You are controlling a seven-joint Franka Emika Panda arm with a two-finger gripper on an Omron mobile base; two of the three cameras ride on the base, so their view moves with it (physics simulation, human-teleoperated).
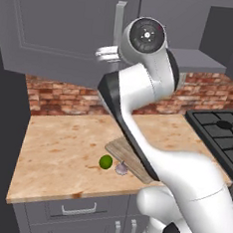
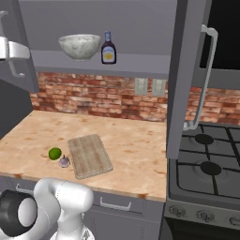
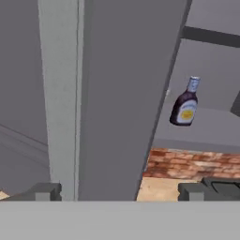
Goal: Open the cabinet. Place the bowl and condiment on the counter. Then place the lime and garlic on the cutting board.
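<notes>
The cabinet (image 2: 112, 28) spans the top of the right base view with both doors swung out, so its shelf is exposed. The counter (image 2: 136, 145) fills the middle of that frame, bare at the back where the shelf items are meant to land. The cutting board (image 2: 90, 155) lies at lower left of centre, near the front edge, nothing on it. The bowl (image 2: 79, 46) sits upright on the shelf at upper left, the condiment (image 2: 108, 48) just beside it to the right. The lime (image 2: 55, 153) and garlic (image 2: 64, 161) rest on the counter just left of the board, not yet on it. The gripper (image 3: 117, 191), jaws wide apart and holding nothing, straddles the left door's handle (image 3: 61, 93), probably just letting go.
</notes>
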